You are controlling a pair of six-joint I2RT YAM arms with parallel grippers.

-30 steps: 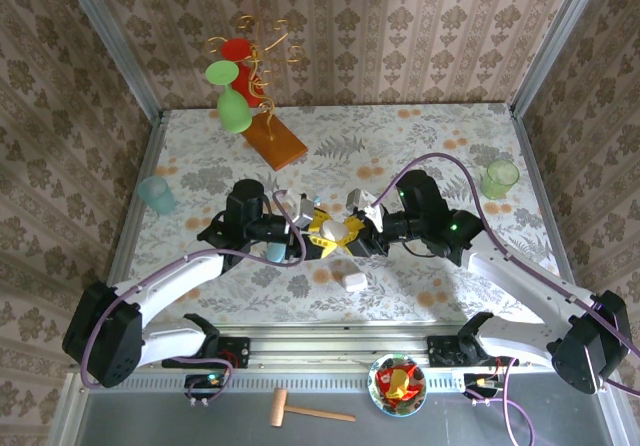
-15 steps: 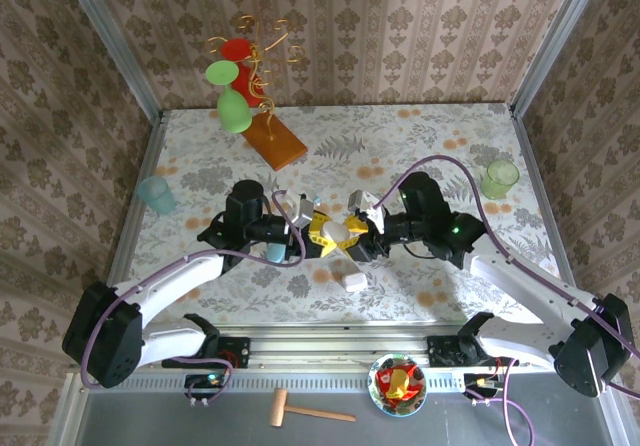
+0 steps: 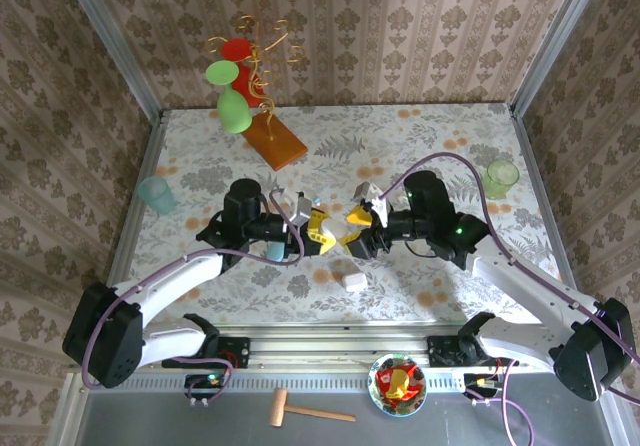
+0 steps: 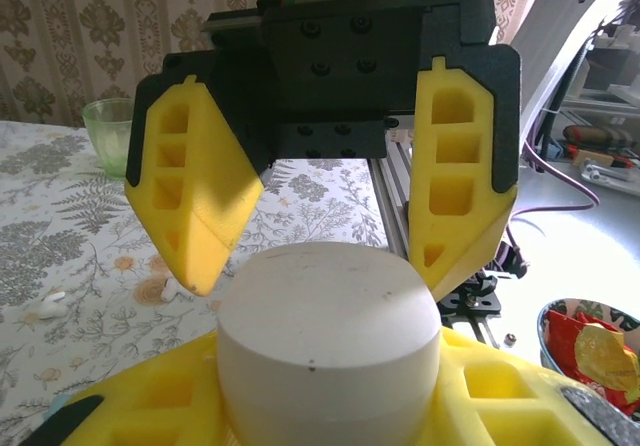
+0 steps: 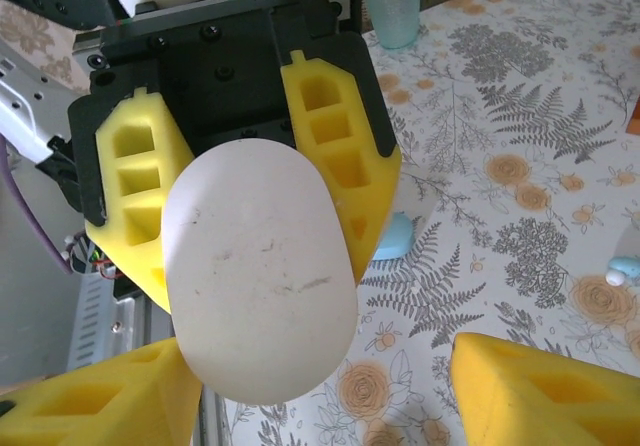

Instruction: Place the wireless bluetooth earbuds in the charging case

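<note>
My left gripper [image 3: 318,228] is shut on a white oval charging case [image 4: 328,336], closed, its smooth end facing the right arm. The same case [image 5: 258,276] hangs in the right wrist view between the left gripper's yellow fingers [image 5: 335,146]. My right gripper [image 3: 355,234] stands open just in front of the case, its fingertips [image 4: 200,276] a little apart from it. Two tiny white earbuds [image 4: 52,306] [image 4: 168,288] lie on the flowered table. A pale blue earbud [image 5: 624,269] lies further off.
A pale blue case [image 3: 275,252] lies under the left arm, a white squarish case [image 3: 354,282] near the front edge. A green cup [image 3: 499,178] stands at right, a light blue cup [image 3: 155,194] at left, a wooden stand with glasses [image 3: 270,138] at the back.
The two grippers, which met at the case a second ago, now stand slightly apart. The right gripper has drawn back a little to the right; the left still holds the case.
</note>
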